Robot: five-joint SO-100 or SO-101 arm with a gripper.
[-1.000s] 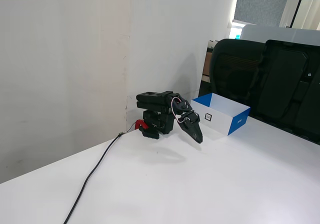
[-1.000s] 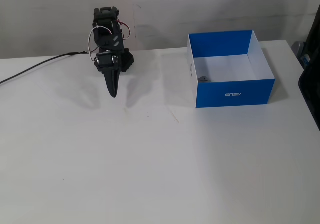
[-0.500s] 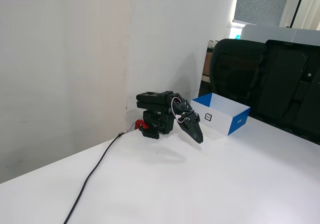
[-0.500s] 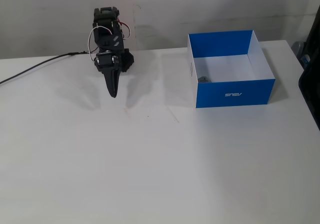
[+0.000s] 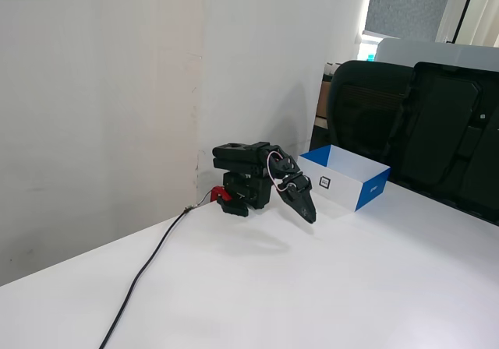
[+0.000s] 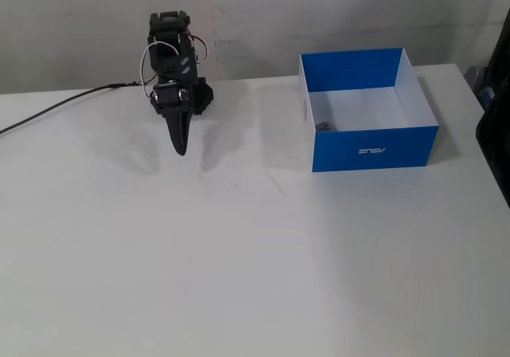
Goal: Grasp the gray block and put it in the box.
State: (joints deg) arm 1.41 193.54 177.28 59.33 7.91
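Two fingers of the gripper (image 6: pixel 181 148) are pressed together, holding nothing, the tip hanging just above the table (image 6: pixel 239 277). The gray block (image 6: pixel 324 125) lies inside the box (image 6: pixel 374 147), whose blue wall bears white lettering, unreadable.

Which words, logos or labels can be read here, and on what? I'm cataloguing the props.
White logo on the near blue wall of the shallow blue-and-white cardboard box: upside down, seemingly "ASUS", too small to be sure.
Small black square label on the box's white side: too small to read.
Folded black robot arm, white table, black cable: no text visible.
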